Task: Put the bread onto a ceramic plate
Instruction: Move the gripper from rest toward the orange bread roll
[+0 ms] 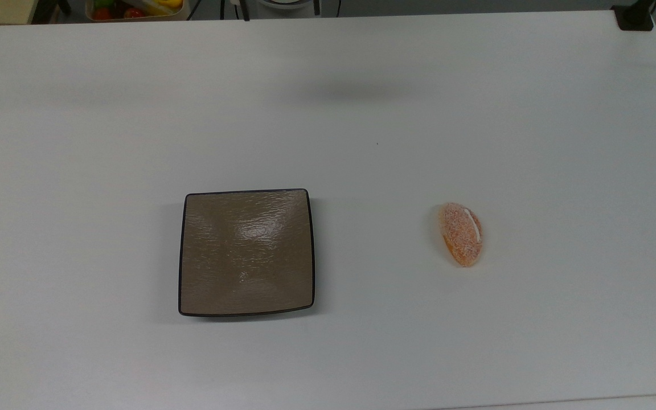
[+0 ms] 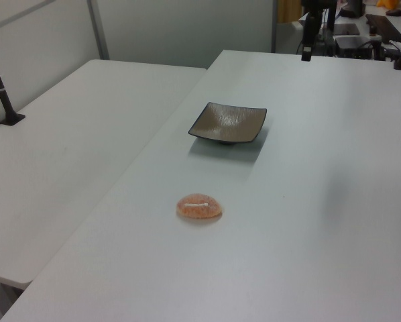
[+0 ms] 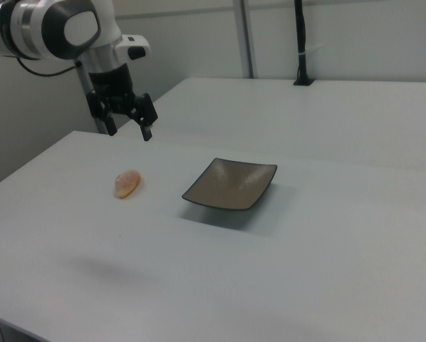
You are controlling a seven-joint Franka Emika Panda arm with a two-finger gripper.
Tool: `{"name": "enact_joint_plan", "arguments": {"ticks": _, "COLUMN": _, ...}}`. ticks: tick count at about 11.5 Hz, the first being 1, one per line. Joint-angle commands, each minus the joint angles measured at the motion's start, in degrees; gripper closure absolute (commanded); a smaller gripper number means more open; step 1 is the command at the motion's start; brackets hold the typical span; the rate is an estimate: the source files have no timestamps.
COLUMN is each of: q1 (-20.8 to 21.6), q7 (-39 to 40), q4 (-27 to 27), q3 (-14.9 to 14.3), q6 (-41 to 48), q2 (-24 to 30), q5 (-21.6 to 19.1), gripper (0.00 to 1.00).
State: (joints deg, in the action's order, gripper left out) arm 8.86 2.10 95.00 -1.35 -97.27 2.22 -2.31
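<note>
Lying on table apart from ceramic plate: bread; fingers spread, empty

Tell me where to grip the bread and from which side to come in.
Grip the bread across its narrow middle, coming straight down from above. It lies flat on the table as a low oval dome, long axis running top to bottom in the top view, clear all round. The end effector hangs open above.

Even, soft overhead light; glare on the ceramic plate, faint shadows on the table.
</note>
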Motion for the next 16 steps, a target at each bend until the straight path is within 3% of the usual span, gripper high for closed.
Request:
{"name": "enact_joint_plan", "arguments": {"ticks": 1, "q1": 4.05, "q7": -1.30, "q4": -8.33, "q3": -0.23, "q6": -0.38, "q2": -6.17, "q5": -1.30, "gripper": 0.00}}
{"name": "enact_joint_plan", "arguments": {"ticks": 4, "q1": 8.97, "q7": -7.52, "q4": -16.32, "q3": -0.15, "q6": -4.31, "q2": -13.45, "q5": -1.03, "gripper": 0.00}}
{"name": "enact_joint_plan", "arguments": {"ticks": 8, "q1": 15.21, "q7": -17.19, "q4": -16.87, "q3": -0.23, "q6": -21.87, "q2": -21.98, "q5": -0.42, "gripper": 0.00}}
{"name": "enact_joint_plan", "arguments": {"ticks": 13, "q1": 19.78, "q7": -17.83, "q4": -16.87, "q3": -0.23, "q6": -37.27, "q2": -32.70, "q5": 0.11, "gripper": 0.00}}
{"name": "enact_joint_plan", "arguments": {"ticks": 16, "q1": 22.33, "q7": -21.06, "q4": -17.04, "q3": -0.41, "q6": -42.90, "q2": -39.20, "q5": 5.97, "gripper": 0.00}}
